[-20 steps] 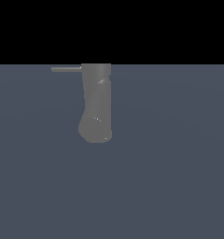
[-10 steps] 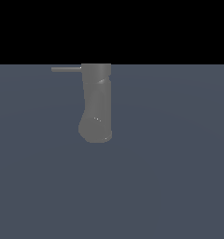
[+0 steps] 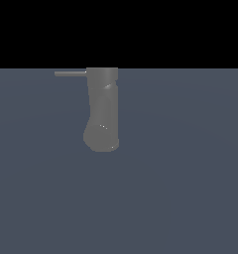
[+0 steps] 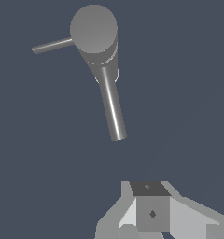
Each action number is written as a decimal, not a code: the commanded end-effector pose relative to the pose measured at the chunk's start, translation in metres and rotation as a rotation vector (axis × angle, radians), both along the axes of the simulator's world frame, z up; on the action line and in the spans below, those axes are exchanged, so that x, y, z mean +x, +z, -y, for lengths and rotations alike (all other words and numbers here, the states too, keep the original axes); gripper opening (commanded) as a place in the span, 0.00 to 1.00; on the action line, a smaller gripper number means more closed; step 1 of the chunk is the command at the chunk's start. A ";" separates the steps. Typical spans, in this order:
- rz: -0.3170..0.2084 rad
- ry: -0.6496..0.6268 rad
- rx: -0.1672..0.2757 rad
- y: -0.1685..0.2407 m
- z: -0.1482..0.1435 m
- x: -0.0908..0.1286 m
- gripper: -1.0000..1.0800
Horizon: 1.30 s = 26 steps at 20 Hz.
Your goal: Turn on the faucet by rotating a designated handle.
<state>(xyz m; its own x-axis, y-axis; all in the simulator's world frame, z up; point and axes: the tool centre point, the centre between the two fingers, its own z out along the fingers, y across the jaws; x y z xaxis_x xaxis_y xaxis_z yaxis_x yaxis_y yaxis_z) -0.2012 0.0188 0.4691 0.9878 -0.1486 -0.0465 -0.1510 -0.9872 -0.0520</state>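
Observation:
The faucet [image 3: 102, 111] is a thick dark-grey column standing on the flat grey floor, with a flat top and a bulging lower end. Its handle [image 3: 70, 73], a thin straight rod, sticks out level from the column's top toward the exterior view's left. The wrist view looks down on the faucet's round top [image 4: 94, 29], the handle [image 4: 51, 45] and a longer tube-like spout [image 4: 113, 112] reaching toward my gripper. My gripper [image 4: 150, 189] shows only in the wrist view, well clear of the spout's end. Its fingers meet with no gap and hold nothing.
A plain dark blue-grey floor [image 3: 180, 188] spreads around the faucet on all sides. Black background fills the exterior view above the floor's far edge.

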 end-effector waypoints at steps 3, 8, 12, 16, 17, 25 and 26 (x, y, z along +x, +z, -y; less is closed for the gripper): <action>-0.010 -0.097 0.017 -0.006 -0.008 0.024 0.00; -0.023 -0.211 0.030 -0.015 -0.018 0.051 0.00; -0.035 -0.303 0.037 -0.023 -0.026 0.072 0.00; -0.047 -0.397 0.039 -0.034 -0.035 0.093 0.00; -0.050 -0.421 0.039 -0.036 -0.038 0.098 0.00; -0.069 -0.611 0.032 -0.061 -0.058 0.138 0.00; -0.071 -0.635 0.030 -0.065 -0.061 0.143 0.00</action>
<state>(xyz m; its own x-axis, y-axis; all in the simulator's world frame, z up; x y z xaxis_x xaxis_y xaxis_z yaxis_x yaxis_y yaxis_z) -0.0659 0.0752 0.4095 0.7280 -0.6750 -0.1203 -0.6835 -0.7281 -0.0509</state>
